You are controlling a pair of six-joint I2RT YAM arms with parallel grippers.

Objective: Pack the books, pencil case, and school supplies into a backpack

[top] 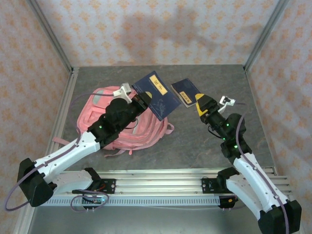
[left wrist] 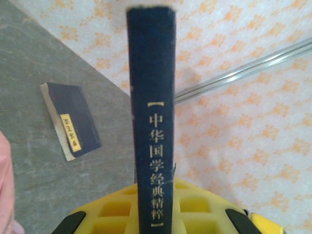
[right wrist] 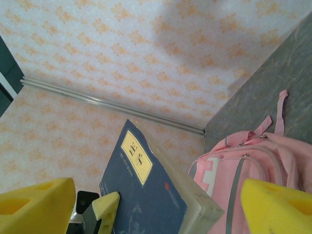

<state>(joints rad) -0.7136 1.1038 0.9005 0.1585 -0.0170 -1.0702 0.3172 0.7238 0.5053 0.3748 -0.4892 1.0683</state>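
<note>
One navy book (top: 156, 92) sits clamped in left gripper (top: 142, 101) above the backpack (top: 141, 134), likely for loading. Second book (top: 185, 91) lies on desk (top: 195, 146); right gripper (top: 201, 104) stands wide in the air, facing the held book, empty.

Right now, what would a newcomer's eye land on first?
The left claw pinching a navy book, held aloft beside the pink backpack, left of centre. To its right, a second navy book lies on the grey table, well below the open right claw.
</note>
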